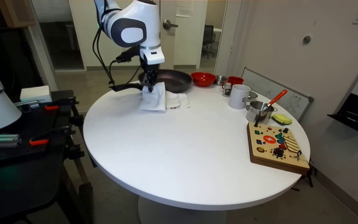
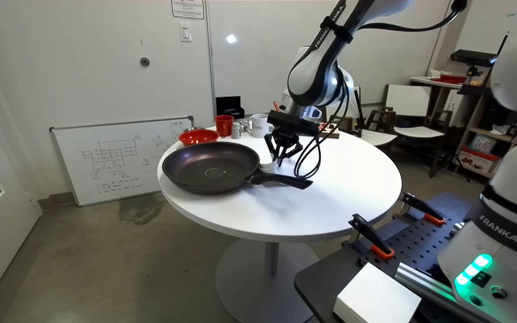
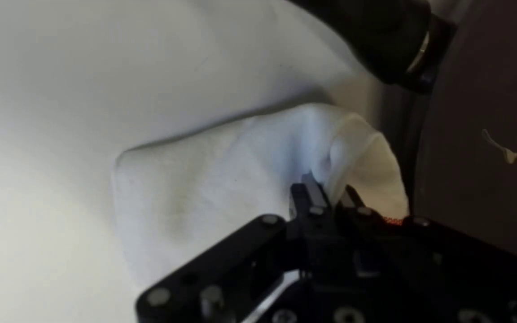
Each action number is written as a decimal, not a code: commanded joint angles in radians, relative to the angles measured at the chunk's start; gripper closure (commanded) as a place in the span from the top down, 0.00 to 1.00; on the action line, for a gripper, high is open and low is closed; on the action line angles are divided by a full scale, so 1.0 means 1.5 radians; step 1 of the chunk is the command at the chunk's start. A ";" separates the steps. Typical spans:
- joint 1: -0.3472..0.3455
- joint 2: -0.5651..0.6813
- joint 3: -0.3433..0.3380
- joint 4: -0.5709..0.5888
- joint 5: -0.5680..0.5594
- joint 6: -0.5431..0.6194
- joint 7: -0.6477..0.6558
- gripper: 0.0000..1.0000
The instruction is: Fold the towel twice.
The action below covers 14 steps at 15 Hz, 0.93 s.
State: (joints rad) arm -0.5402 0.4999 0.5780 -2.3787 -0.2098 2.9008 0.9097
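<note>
The white towel (image 1: 154, 101) lies at the far side of the round table, with one part raised over toward the left. A flatter part with a thin red stripe lies to its right. My gripper (image 1: 149, 89) points down at the raised part. In the wrist view the gripper (image 3: 330, 193) is shut on a pinched fold of the towel (image 3: 240, 166), whose cloth bunches up between the fingertips. The red edge shows just right of the fingers. In an exterior view the gripper (image 2: 280, 162) and the pan hide most of the towel (image 2: 265, 161).
A dark frying pan (image 1: 176, 79) stands right beside the towel, its black handle (image 2: 281, 179) reaching past the gripper. A red bowl (image 1: 203, 79), a white mug (image 1: 239, 97), a steel pot (image 1: 253, 113) and a wooden activity board (image 1: 272, 149) stand along the table's edge.
</note>
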 commanded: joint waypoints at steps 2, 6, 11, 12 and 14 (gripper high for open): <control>0.067 -0.014 -0.082 0.046 0.166 -0.118 -0.147 0.01; 0.170 -0.019 -0.174 0.075 0.312 -0.131 -0.260 0.02; 0.281 -0.012 -0.262 0.095 0.364 -0.147 -0.302 0.01; 0.299 -0.010 -0.277 0.094 0.360 -0.146 -0.303 0.01; 0.337 -0.006 -0.311 0.095 0.342 -0.146 -0.291 0.03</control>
State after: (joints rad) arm -0.1194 0.4925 0.1879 -2.2479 0.2992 2.7087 0.4899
